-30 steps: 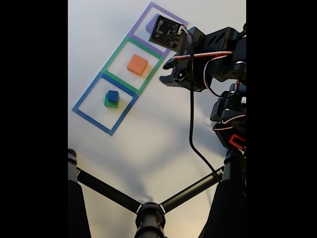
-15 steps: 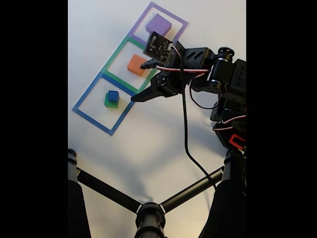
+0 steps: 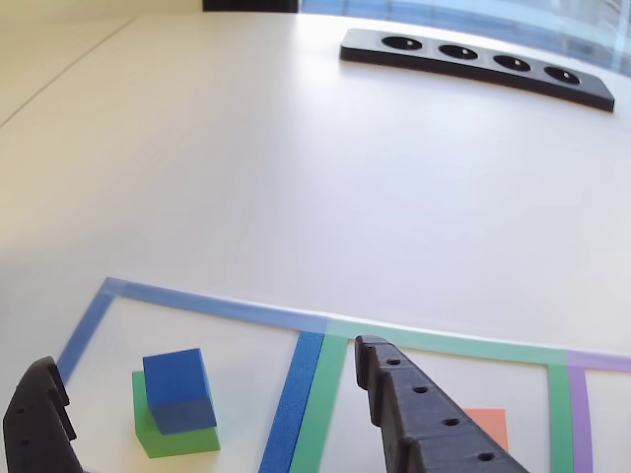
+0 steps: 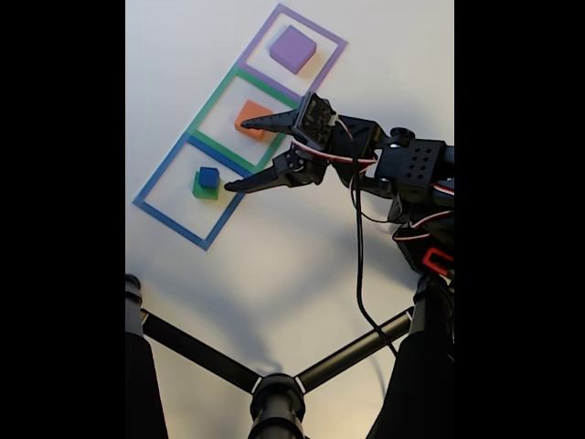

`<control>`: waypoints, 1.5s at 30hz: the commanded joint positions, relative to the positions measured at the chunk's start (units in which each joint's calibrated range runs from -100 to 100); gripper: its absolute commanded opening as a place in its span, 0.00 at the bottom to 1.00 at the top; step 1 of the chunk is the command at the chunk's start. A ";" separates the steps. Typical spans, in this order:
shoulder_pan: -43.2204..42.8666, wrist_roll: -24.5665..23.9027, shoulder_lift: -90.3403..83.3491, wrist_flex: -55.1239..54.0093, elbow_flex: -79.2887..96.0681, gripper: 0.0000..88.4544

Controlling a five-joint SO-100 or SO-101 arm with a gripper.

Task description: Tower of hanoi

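Note:
A small blue cube (image 4: 209, 176) sits on a wider green block (image 4: 203, 191) inside the blue taped square (image 4: 155, 183). An orange block (image 4: 249, 122) lies in the green square, partly behind one finger. A purple block (image 4: 292, 48) lies in the purple square. My gripper (image 4: 237, 156) is open wide, just right of the blue cube and pointing at it, apart from it. In the other view the blue cube (image 3: 178, 391) on the green block (image 3: 163, 439) stands between my black fingers (image 3: 419, 419), ahead of the open gripper (image 3: 205, 357). The orange block (image 3: 488, 426) peeks out beside the right finger.
A black power strip (image 3: 473, 61) lies at the far edge of the white table. A black tripod stand (image 4: 274, 389) crosses the bottom of the fixed view. The arm's body and cables (image 4: 420, 192) stand at the right.
The arm has swung from the purple square past the orange block to the blue square. The gripper has dropped lower, and its fingers now spread wide beside the blue cube.

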 commanded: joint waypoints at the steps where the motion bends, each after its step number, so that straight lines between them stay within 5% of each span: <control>1: -0.83 0.38 9.21 -12.91 0.31 0.40; 11: -0.30 0.38 35.73 -35.57 -2.42 0.40; 22: -3.20 0.38 52.47 -48.20 -6.32 0.40; 45: -6.86 0.38 64.81 -50.95 -15.05 0.40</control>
